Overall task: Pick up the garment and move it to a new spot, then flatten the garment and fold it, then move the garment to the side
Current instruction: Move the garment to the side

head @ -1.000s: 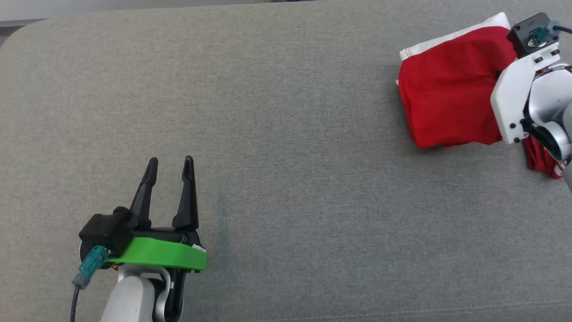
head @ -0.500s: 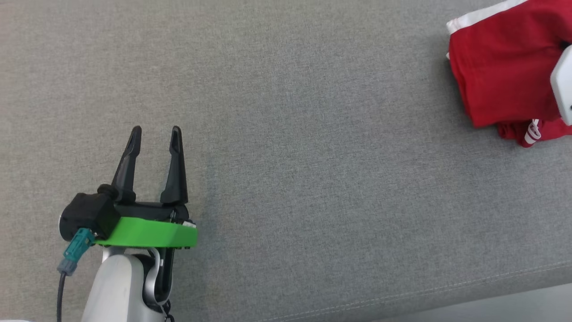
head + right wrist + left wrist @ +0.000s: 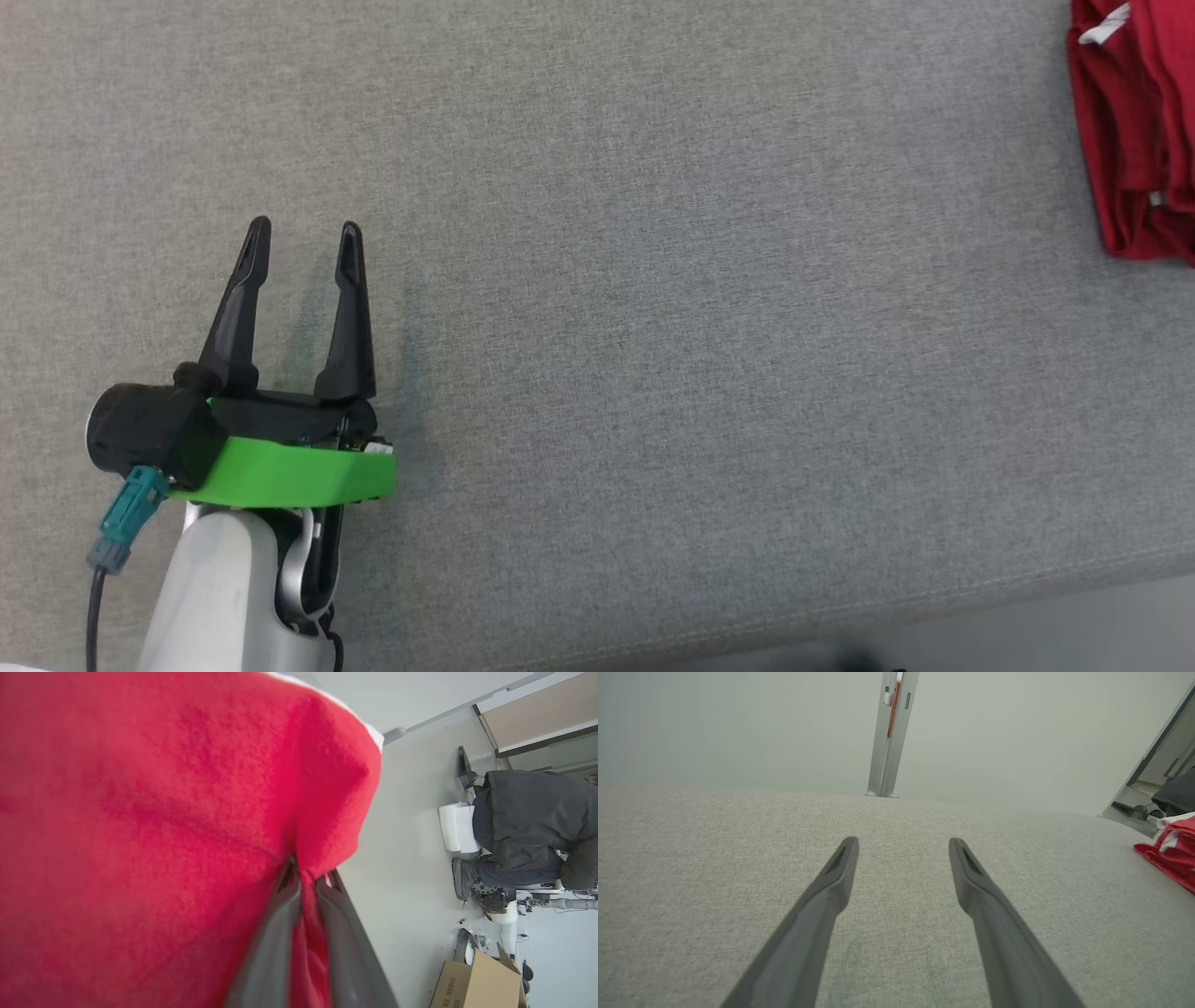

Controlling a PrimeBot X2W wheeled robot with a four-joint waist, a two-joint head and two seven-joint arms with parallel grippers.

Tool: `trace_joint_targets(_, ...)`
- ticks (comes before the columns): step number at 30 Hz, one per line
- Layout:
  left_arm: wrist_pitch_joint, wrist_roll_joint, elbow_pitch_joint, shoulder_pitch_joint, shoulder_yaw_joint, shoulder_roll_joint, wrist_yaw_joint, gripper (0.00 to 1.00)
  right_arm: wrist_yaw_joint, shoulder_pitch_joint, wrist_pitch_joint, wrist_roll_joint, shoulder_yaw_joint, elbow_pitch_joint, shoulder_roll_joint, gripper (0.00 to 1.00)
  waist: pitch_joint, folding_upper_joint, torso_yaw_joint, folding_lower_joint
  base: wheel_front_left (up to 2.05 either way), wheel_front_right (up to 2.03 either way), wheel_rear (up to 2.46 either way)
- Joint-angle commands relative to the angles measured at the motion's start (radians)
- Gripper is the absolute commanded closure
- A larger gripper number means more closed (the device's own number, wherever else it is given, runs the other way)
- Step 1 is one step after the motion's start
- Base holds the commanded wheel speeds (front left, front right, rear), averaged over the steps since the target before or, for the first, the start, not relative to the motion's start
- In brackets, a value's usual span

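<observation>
The garment [image 3: 1134,140] is red with white trim and shows folded at the top right edge of the head view. In the right wrist view my right gripper [image 3: 310,870] is shut on a pinched fold of the garment [image 3: 163,812], whose red cloth drapes over the left side. My left gripper [image 3: 304,227] rests low over the grey fabric surface [image 3: 653,280] at the lower left, open with nothing between its fingers. The left wrist view shows the left gripper [image 3: 903,842] the same way, with the garment [image 3: 1174,858] far off at its right edge.
The grey surface's front edge with a seam [image 3: 934,597] runs along the bottom right. A metal post [image 3: 889,732] stands beyond the far edge. A person in a dark jacket [image 3: 528,826] and a cardboard box [image 3: 476,980] are on the floor to the side.
The head camera has shifted, so the whole picture has slid. The right arm has left the head view, and the garment has mostly left it too.
</observation>
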Motion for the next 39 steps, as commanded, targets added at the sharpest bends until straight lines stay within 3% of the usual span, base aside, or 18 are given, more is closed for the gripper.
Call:
trace_joint_targets(1, 0.0, 0.001, -0.006, -0.017, 0.0, 0.012, -0.004, 0.0, -0.002, -0.003, -0.012, -0.024, -0.013, 0.016, -0.01, 1.0, 0.02, -0.0001, 0.018, -0.0001, 0.0, 0.0, 0.0)
trace_joint_targets(3, 0.0, 0.003, -0.007, -0.019, -0.004, 0.014, -0.004, 0.0, -0.002, -0.002, -0.035, -0.045, -0.029, 0.034, -0.018, 1.0, 0.025, -0.0001, 0.026, -0.0001, 0.0, 0.0, 0.0)
trace_joint_targets(4, 0.0, 0.004, -0.007, -0.021, -0.005, 0.014, -0.005, 0.0, -0.002, 0.001, -0.047, -0.062, -0.034, 0.043, -0.017, 0.88, 0.025, -0.0001, 0.03, -0.0001, 0.0, 0.0, 0.0)
trace_joint_targets(5, 0.0, 0.004, -0.006, -0.022, -0.005, 0.015, -0.004, 0.0, -0.002, 0.005, -0.053, -0.076, -0.046, 0.054, -0.012, 0.18, 0.025, -0.0001, 0.033, -0.0001, 0.0, 0.0, 0.0)
trace_joint_targets(6, 0.0, 0.004, -0.005, -0.021, -0.004, 0.015, -0.004, 0.0, -0.002, 0.007, -0.057, -0.086, -0.062, 0.062, -0.004, 0.0, 0.023, -0.0001, 0.034, -0.0001, 0.0, 0.0, 0.0)
trace_joint_targets(10, 0.0, 0.004, 0.006, -0.007, -0.001, 0.012, -0.004, 0.0, -0.002, 0.029, -0.075, -0.13, -0.129, 0.078, 0.036, 0.0, -0.003, -0.0001, 0.035, -0.0001, 0.0, 0.0, 0.0)
trace_joint_targets(16, 0.0, -0.004, 0.037, 0.034, 0.003, 0.001, -0.004, 0.0, -0.002, 0.092, -0.115, -0.149, -0.288, 0.032, 0.154, 0.0, -0.101, -0.0001, 0.029, -0.0001, 0.0, 0.0, 0.0)
trace_joint_targets(25, 0.0, -0.014, 0.094, 0.092, 0.017, -0.015, -0.004, 0.0, -0.002, 0.316, -0.264, -0.09, -0.462, -0.245, 0.4, 0.0, -0.25, -0.0001, 0.028, -0.0001, 0.0, 0.0, 0.0)
trace_joint_targets(31, 0.0, -0.003, 0.121, 0.138, 0.054, -0.023, -0.004, 0.0, -0.001, 0.47, -0.39, -0.07, -0.45, -0.39, 0.576, 0.0, -0.323, -0.0001, 0.028, -0.0001, 0.0, 0.0, 0.0)
trace_joint_targets(34, 0.0, 0.007, 0.137, 0.158, 0.063, -0.027, -0.004, 0.0, -0.002, 0.525, -0.457, -0.071, -0.419, -0.381, 0.647, 0.0, -0.354, -0.0001, 0.037, -0.0001, 0.0, 0.0, 0.0)
trace_joint_targets(39, 0.0, 0.021, 0.171, 0.185, 0.077, -0.03, -0.004, 0.0, -0.002, 0.589, -0.549, -0.061, -0.366, -0.305, 0.71, 0.0, -0.403, -0.0001, 0.059, -0.0001, 0.0, 0.0, 0.0)
